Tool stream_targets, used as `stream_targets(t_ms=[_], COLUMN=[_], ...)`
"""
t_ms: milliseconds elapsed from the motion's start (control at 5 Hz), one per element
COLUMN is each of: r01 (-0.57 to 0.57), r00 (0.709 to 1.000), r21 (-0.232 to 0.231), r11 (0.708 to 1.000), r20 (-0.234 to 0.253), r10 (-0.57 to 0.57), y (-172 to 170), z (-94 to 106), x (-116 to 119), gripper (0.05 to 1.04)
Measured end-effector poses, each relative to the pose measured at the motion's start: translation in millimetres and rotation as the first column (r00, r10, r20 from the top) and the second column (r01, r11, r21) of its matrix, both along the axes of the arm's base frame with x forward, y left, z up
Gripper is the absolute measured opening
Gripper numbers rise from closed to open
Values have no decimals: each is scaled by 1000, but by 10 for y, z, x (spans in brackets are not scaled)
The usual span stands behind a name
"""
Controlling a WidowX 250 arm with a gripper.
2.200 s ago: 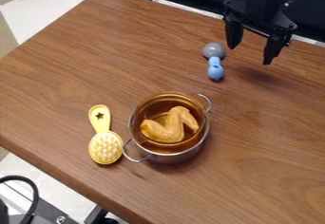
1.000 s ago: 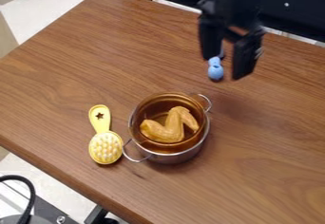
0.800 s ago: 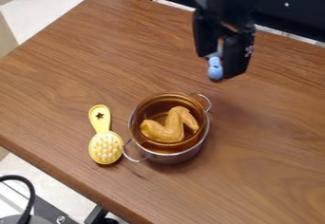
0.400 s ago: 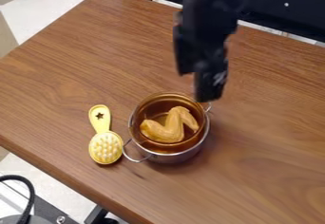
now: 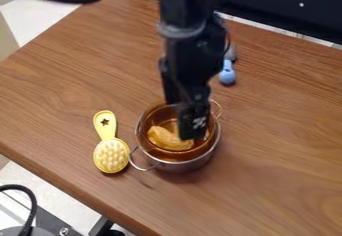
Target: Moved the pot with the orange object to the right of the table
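Well, the gripper (image 5: pixel 183 121) hangs over the two-handled metal pot (image 5: pixel 179 167); I cannot tell whether it is open or closed; the pot stands on the wooden table (image 5: pixel 287 150), just beside a yellow brush (image 5: pixel 111 156), an orange chicken wing (image 5: pixel 164 138) inside.

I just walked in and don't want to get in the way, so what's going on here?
A black robot arm has its gripper down at the metal pot, over the orange wing-shaped piece inside. Whether it grips anything can't be told from here. The job is to move the pot to the table's right; at this moment it stands beside the yellow brush-like thing. A blue and grey item lies farther back on the table.
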State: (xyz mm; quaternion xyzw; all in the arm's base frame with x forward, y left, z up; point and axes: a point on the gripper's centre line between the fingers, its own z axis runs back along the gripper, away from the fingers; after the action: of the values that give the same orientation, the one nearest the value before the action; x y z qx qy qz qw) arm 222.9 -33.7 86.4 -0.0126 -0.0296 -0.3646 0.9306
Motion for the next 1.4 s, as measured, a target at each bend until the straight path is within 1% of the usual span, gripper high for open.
stream_targets(t_ms=[200,400,600,800,1000,1200,1400], r01=[18,37,41,46,33,24,14], r00=[1000,999,998,997,998,999,999], r21=[20,48,45,49,43,29,27], r11=[1000,998,998,998,999,999,1000], r20=[0,20,48,52,54,43,30], r10=[-18,-38,-43,-48,-36,-25,-14], y=[-21,-60,-150,-200,-207,-197,-199], z=[-120,-225,-298,-414,-499,-561,-630], x=[-106,-159,-183,-213,-202,-185,-175], gripper=[999,999,999,999,999,999,955])
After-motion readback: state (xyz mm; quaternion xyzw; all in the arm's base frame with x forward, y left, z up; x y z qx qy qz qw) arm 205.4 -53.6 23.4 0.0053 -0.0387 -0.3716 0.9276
